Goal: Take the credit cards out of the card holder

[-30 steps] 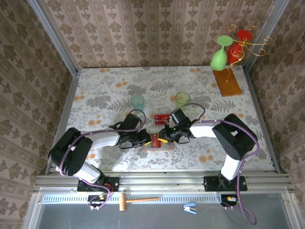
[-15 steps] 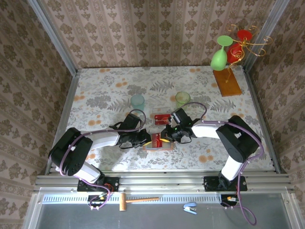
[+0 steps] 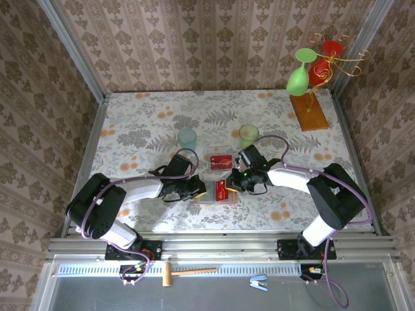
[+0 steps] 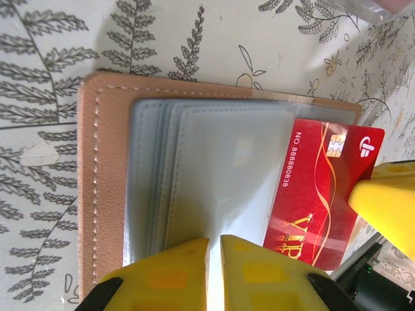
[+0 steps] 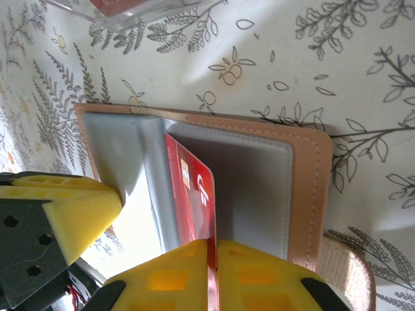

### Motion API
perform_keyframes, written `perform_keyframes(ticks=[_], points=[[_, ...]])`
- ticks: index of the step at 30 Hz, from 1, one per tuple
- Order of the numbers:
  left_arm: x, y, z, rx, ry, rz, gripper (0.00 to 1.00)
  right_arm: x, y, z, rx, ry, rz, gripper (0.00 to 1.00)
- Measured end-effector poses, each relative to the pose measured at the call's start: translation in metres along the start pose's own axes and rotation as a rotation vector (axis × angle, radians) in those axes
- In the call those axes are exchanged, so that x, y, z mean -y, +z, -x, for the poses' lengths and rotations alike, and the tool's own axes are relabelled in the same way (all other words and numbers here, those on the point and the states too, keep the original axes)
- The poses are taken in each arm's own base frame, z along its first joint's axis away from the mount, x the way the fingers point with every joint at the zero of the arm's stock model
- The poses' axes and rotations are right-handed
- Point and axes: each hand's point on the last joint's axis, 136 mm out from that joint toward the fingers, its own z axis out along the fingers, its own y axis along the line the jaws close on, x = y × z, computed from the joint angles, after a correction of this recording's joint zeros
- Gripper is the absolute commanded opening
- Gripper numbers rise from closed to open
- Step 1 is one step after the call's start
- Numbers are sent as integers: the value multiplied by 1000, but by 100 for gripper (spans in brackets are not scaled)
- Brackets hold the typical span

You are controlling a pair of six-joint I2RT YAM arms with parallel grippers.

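left gripper (image 4: 214, 245) pinches grey pocket (image 4: 214, 181) of card holder (image 4: 107, 188), fingers nearly together; right gripper (image 5: 216, 249) clamps red card (image 5: 191, 194), half out toward 3 o'clock in left wrist view.

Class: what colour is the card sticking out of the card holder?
The card is red with gold lettering, clearest in the left wrist view.
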Motion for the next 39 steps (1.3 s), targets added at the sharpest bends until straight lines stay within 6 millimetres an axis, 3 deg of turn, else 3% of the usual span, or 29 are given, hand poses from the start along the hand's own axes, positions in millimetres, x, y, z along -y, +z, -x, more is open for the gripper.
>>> perform_keyframes(ticks=[10,19,28,39], points=[[4,-2,1,5,1,-9,25,-19,0,-2,-4,-41,18,12],[6,-17,6,43,0,-8,33,-33,1,-3,-11,-63,28,15],[-14,-27,9,68,1,71,43,-32,6,-6,-31,-60,9,17],[-25,-27,5,59,5,117,42,-34,6,-7,-35,-64,9,18]])
